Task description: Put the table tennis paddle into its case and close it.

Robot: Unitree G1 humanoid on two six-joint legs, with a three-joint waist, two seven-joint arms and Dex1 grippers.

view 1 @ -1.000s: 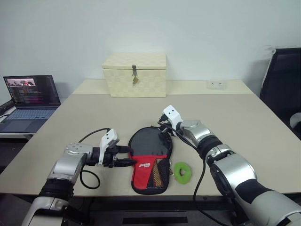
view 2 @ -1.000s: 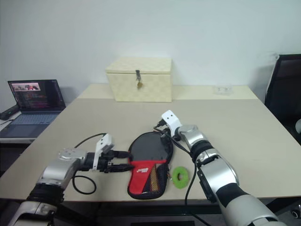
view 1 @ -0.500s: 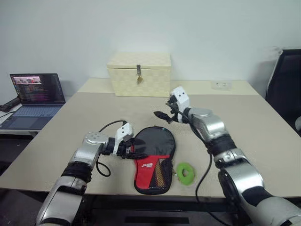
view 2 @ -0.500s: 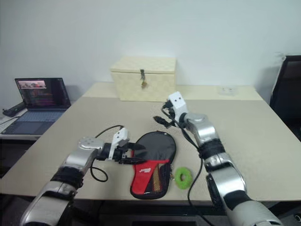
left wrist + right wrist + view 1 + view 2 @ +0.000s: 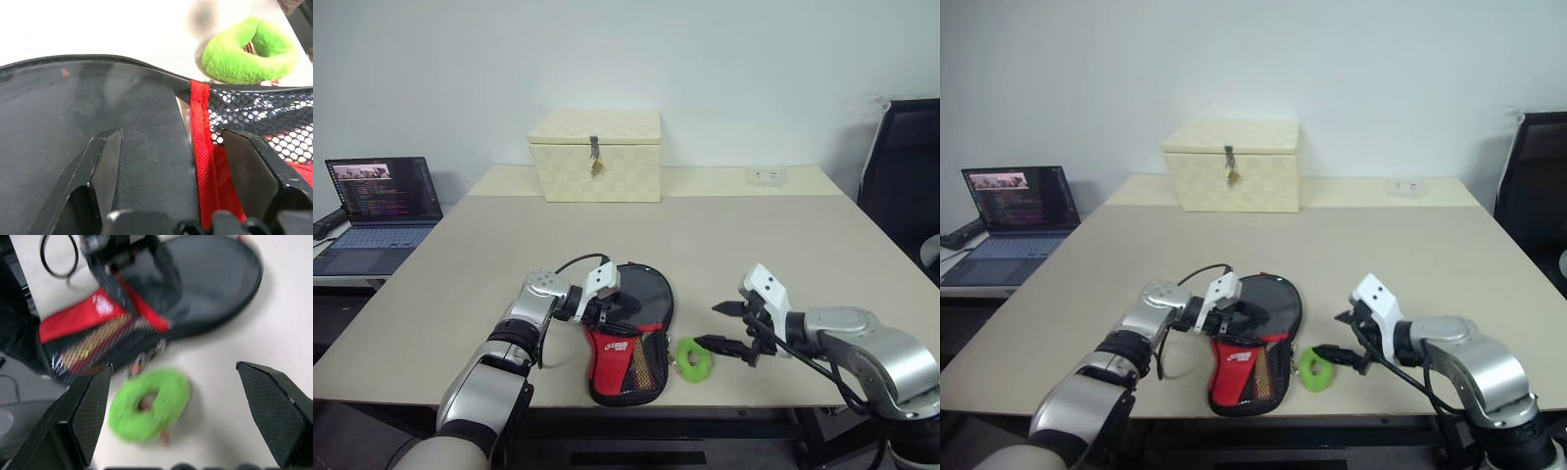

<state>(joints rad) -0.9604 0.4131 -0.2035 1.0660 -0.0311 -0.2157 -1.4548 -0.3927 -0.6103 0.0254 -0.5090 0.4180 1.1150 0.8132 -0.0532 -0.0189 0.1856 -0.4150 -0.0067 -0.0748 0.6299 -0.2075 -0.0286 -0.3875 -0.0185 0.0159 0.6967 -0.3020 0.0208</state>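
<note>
- Over the case (image 5: 628, 331), at its left edge, my left gripper (image 5: 610, 309) stands wide, holding nothing.
- Right of it, my right gripper (image 5: 729, 328) is wide too, near the green ring (image 5: 693, 356).
- Closing could catch only fabric, and the case would slide toward the near table edge (image 5: 754, 401).

The case (image 5: 628, 333) at lower centre is soft cloth: a smooth, slightly sheeny black panel, a matt red woven strip and open black mesh. Just right of it the green ring (image 5: 693, 357) looks fuzzy and plush. The table (image 5: 754, 245) is a smooth matt beige surface. At upper centre the cream box (image 5: 595, 155) has a woven, basket-like texture and a small metal latch. The arms wear glossy silver shells, with white plastic camera housings and black textured finger pads (image 5: 274, 418).
</note>
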